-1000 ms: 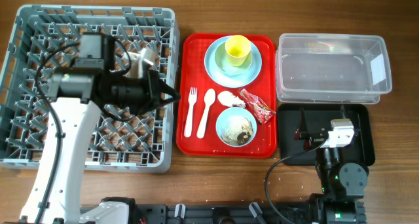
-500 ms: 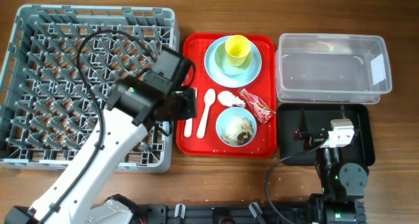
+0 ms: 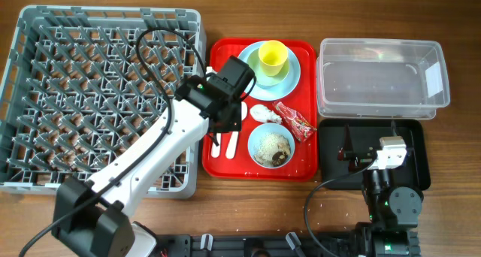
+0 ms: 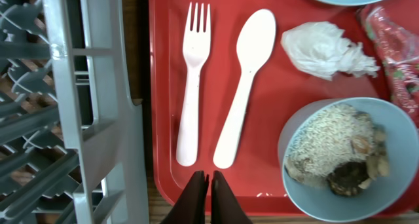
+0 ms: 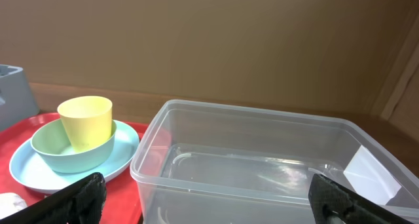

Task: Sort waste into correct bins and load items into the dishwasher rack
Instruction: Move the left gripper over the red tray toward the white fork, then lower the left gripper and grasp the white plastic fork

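Wooden table [image 3: 248,212], with a flat red plastic serving tray [image 3: 303,158] in the middle. Left gripper [image 4: 209,185] is pinched shut on nothing, over the tray's left part, right by the white plastic fork [image 4: 194,86] and white plastic spoon [image 4: 242,86] lying on it. Right gripper [image 5: 208,196] is spread wide, off to the tray's right

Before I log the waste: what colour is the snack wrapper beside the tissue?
The snack wrapper is shiny red; the left wrist view shows it best.
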Controlling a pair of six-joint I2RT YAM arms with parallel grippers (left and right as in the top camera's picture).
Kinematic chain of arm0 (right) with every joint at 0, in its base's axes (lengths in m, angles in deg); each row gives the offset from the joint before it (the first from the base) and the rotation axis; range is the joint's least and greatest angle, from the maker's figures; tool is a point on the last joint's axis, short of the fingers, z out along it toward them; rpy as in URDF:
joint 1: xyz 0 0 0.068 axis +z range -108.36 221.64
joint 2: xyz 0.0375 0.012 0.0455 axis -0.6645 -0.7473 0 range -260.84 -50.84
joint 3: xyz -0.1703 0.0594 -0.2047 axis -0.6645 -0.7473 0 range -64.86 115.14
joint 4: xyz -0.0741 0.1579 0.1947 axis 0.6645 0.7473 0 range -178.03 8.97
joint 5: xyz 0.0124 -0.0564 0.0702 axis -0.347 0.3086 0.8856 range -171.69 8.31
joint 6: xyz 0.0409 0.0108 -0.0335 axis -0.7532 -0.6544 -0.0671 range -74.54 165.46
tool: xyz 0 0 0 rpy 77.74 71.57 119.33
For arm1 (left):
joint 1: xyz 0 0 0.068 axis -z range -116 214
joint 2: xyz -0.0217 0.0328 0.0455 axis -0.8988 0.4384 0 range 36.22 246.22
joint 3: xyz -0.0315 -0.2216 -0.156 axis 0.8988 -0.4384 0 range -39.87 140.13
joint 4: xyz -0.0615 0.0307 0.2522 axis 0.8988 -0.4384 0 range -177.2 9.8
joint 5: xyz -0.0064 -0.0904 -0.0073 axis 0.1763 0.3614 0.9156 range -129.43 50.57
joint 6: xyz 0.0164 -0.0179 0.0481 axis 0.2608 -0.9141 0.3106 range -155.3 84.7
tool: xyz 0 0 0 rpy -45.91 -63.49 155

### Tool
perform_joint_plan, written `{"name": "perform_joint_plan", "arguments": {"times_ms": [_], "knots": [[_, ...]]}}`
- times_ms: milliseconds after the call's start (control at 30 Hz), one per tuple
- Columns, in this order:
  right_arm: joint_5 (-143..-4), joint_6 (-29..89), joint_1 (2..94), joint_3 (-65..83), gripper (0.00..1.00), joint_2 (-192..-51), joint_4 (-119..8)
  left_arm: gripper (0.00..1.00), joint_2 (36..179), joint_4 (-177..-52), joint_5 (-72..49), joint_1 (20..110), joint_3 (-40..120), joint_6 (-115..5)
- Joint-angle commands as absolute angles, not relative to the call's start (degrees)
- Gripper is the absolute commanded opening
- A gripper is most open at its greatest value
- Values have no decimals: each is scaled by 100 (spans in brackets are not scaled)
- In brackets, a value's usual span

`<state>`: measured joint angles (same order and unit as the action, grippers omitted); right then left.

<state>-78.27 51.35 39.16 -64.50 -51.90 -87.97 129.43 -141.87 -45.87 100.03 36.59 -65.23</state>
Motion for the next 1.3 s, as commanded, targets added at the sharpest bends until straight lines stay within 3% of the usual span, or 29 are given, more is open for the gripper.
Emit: {"name": "perform_joint_plan", "arguments": {"times_ms": [0, 500, 633, 900, 1267], "knots": [[-7798, 5144, 3883, -6457, 100, -5174, -8813, 9, 13229, -14183, -4724, 10027, 3683, -6580], [-7798, 5144, 3883, -6457, 100, -5174, -8813, 15, 14029, -13971, -4921, 10027, 3683, -6578], [-7798, 5144, 3883, -6457, 100, -5174, -8813, 9, 14158, -13907, -4958, 10027, 3683, -6578], [-7798, 5146, 3883, -6457, 100, -5174, -8813, 15, 14191, -13739, -4960, 10027, 3683, -6578], [-7798, 5146, 3883, -6457, 100, -5174, -8813, 15, 14202, -13627, -4960, 10027, 3655, -6580]]}}
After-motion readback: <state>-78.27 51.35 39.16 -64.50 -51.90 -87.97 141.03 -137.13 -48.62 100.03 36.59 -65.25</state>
